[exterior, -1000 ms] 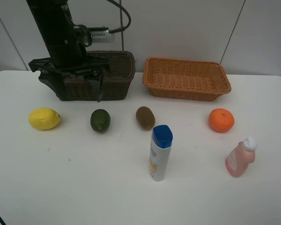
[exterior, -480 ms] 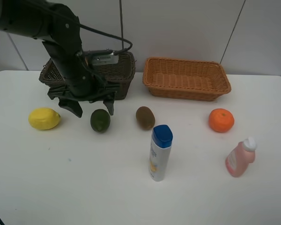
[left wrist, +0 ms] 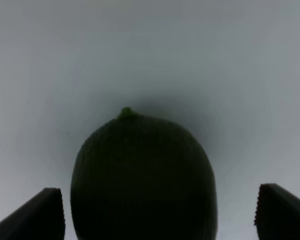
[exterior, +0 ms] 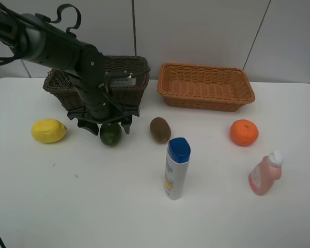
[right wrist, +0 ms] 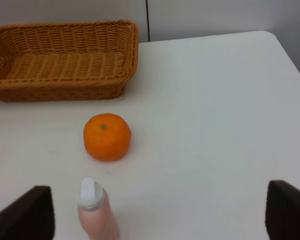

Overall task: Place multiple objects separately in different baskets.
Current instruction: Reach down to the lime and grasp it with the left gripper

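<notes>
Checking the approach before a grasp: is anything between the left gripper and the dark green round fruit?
Nothing visible. The open left gripper hangs just above the dark green round fruit, its jaws straddling it, with only bare white table showing around it.

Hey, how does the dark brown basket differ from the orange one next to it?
The dark brown basket is deeper, with taller walls; the orange basket is shallower, with a flared rim. The dark brown basket is partly hidden behind the left arm; the orange basket shows in full, with nothing in it. Both are rectangular wicker, side by side at the back of the table.
</notes>
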You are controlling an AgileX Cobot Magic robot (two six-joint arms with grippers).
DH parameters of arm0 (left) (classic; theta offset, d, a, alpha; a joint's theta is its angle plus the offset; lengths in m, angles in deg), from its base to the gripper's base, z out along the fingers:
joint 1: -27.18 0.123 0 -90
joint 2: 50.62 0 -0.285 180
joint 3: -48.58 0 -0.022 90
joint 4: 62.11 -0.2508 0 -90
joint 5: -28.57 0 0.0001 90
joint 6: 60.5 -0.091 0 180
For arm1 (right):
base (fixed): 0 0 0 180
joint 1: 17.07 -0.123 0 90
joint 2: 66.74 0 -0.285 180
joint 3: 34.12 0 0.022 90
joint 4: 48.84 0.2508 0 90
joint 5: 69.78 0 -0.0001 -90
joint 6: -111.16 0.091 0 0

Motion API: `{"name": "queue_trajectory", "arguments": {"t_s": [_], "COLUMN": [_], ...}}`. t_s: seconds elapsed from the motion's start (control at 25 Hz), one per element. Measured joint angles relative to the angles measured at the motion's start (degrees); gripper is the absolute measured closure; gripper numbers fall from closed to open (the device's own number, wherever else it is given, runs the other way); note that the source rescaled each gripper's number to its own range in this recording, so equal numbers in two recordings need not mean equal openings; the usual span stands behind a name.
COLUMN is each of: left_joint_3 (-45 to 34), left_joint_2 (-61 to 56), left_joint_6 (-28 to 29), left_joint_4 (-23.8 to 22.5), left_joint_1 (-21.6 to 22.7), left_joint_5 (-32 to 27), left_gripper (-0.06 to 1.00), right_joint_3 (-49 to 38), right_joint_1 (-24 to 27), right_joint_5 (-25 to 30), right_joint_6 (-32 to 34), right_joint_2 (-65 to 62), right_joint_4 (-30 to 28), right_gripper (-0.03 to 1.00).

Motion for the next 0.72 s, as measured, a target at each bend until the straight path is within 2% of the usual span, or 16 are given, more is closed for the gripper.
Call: {"name": "queue_trajectory", "arguments": {"t_s": [0.6,0.64,0.72], "left_joint_3": [0.0,0.0,0.0], "left_joint_2": [2.9,2.9,2.9], "left_joint_6": [0.7,0.9,1.3], "left_joint_4": [-1.7,-1.7,-1.9], "left_joint_1": [0.8,1.0,1.4], "left_joint_5": [3.2,3.2,2.7], "left_gripper": [-0.06,-0.04,0.23], "right_joint_3": [0.0,0.0,0.0], "right_joint_1": [0.0,0.0,0.0], "right_joint_5": [0.0,0.0,0.0], "right_joint_6": [0.0,0.0,0.0], "right_joint_2": [0.0,0.0,0.0], "right_joint_4": [0.0,0.0,0.0], "right_gripper": [-0.03,-0.03,-0.03]}}
